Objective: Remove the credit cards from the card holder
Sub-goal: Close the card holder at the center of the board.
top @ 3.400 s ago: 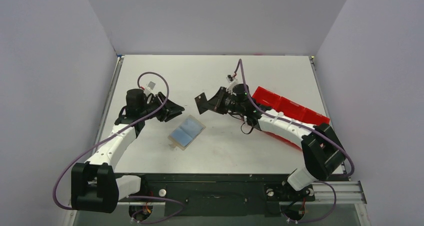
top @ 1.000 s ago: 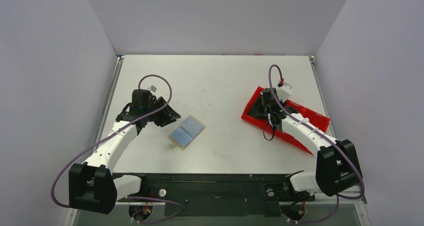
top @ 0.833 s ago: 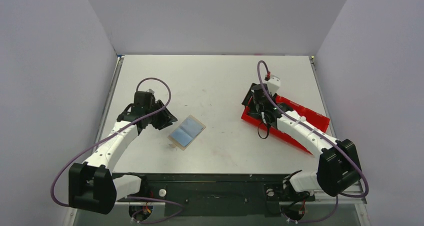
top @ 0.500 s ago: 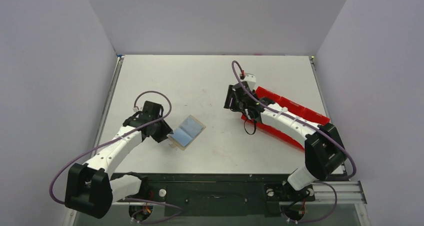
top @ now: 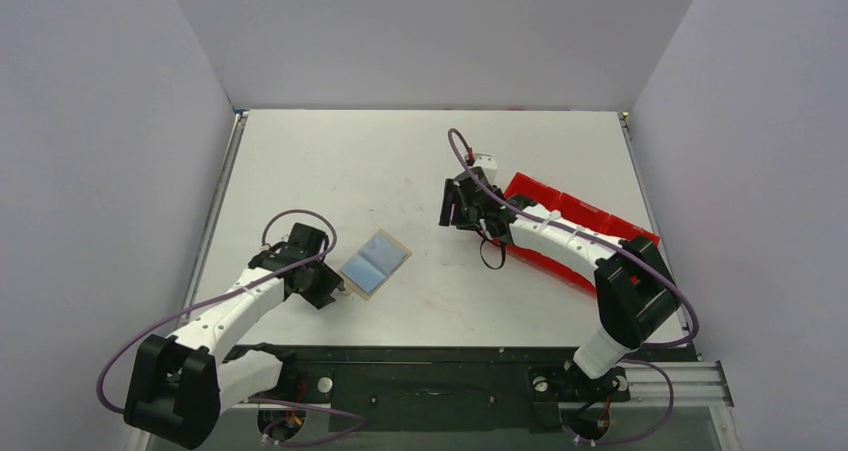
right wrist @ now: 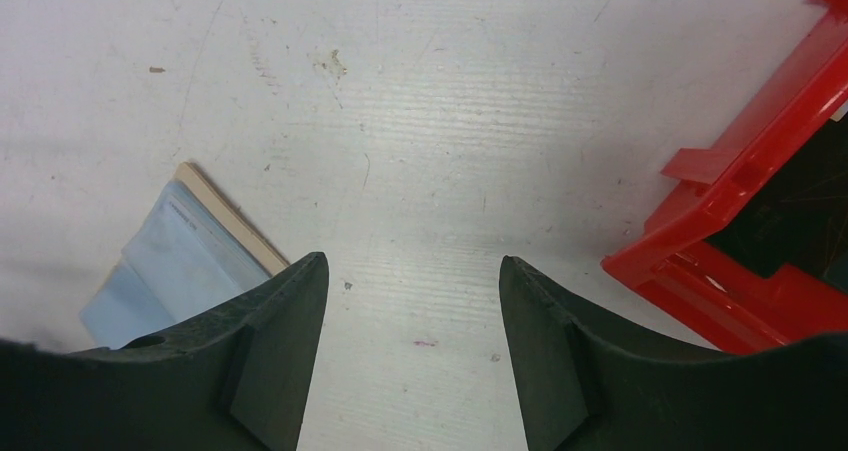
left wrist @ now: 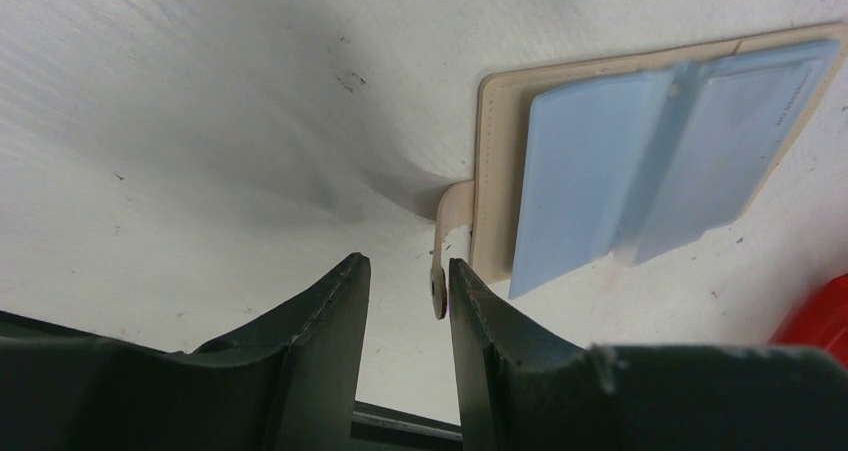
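Left gripper (left wrist: pixel 405 271) now sits at the near-left corner of the card holder (left wrist: pixel 495 171), having swung down from the holder's far-left side over the last second. Its jaws are narrowly apart, and the holder's snap tab (left wrist: pixel 452 211) stands in the gap without being pinched. The holder lies open and flat on the counter (top: pixel 420 151), with its two light-blue pockets facing up. Beyond the holder and to its right, the right gripper (top: pixel 452 203) hangs over bare counter with its jaws wide and nothing between them. A second ago it was over the red tray (top: pixel 580 216), which lies further right of the holder, and it has since moved back toward the holder. Both arms appear to be converging for the next extraction: the left likely to pin the holder by its tab, the right to draw a card out.
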You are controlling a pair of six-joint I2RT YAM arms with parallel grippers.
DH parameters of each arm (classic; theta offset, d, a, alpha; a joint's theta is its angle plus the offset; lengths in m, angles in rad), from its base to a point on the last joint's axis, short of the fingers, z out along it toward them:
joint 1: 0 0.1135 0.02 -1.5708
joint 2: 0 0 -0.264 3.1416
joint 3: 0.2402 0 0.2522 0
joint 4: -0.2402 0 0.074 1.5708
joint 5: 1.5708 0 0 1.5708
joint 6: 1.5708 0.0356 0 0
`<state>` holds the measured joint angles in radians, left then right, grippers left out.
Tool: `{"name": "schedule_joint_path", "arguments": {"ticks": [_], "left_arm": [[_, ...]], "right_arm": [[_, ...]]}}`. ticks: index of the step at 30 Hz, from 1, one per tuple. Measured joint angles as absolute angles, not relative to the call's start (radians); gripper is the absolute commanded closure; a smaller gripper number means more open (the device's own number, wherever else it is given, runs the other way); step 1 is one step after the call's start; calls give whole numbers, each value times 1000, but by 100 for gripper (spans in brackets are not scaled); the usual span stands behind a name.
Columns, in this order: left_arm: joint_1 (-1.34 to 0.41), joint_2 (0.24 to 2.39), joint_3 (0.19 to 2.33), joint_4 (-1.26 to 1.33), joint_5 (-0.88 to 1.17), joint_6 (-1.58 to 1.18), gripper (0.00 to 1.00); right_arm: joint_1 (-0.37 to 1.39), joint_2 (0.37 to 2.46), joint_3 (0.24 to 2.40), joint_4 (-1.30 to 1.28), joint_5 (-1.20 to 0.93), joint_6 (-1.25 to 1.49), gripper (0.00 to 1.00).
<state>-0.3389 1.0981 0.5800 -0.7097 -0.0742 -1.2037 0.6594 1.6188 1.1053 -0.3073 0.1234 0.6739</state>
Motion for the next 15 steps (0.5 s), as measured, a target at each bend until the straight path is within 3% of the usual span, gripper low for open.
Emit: {"name": "schedule_joint_path", "arguments": {"ticks": [4, 9, 15], "left_arm": [[-339, 1105, 569, -677, -39, -1214, 72], [-339, 1128, 570, -644, -17, -1209, 100], [-339, 1171, 629, -673, -36, -1143, 100]], "right_arm": [[669, 1623, 1105, -307, 117, 674, 41], [676, 1634, 1105, -302, 110, 674, 41], [683, 1636, 1105, -300, 104, 674, 41]]}}
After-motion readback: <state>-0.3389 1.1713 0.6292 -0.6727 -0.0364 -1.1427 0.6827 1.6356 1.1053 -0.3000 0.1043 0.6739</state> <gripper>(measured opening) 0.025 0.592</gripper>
